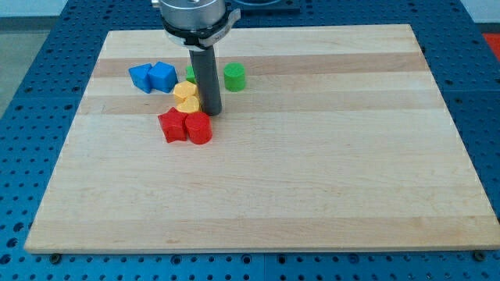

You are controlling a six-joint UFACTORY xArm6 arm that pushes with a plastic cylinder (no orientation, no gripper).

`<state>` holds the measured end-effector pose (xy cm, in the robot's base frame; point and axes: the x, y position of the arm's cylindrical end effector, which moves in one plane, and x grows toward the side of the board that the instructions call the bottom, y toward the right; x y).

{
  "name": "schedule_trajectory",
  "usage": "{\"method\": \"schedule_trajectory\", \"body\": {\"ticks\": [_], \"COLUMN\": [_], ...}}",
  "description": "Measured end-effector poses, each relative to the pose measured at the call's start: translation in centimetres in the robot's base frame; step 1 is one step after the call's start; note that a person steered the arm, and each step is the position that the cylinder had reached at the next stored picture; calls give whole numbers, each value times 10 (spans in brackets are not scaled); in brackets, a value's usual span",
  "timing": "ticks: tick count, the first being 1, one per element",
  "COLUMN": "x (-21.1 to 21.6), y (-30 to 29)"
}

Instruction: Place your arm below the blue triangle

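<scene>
On the wooden worktop (pixel 312 179), taking the red cylinder (pixel 198 129) as the landmark, the things run left to right like this. Farthest to the view's left and well above it lie two blue blocks touching each other: the blue triangle (pixel 141 77) and, just right of it, a blue cube (pixel 162 76). The red star (pixel 171 126) touches the cylinder's left side. Two yellow blocks sit right above the cylinder: the lower yellow block (pixel 188 104) nearly touches it, and the upper yellow block (pixel 184 91) stacks behind that. A green block (pixel 191 74), mostly hidden by the rod, lies further up. My tip (pixel 212 112) rests just above and right of the cylinder, beside the lower yellow block, to the right of and below the blue triangle. The green cylinder (pixel 234 76) stands up and right. There is no claw here.
</scene>
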<state>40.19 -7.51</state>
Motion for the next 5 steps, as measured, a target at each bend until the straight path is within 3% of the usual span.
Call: {"method": "schedule_trajectory", "body": {"ticks": [1,3,4,5], "x": [9,81,116,108], "y": [32,45,-7,-95]}}
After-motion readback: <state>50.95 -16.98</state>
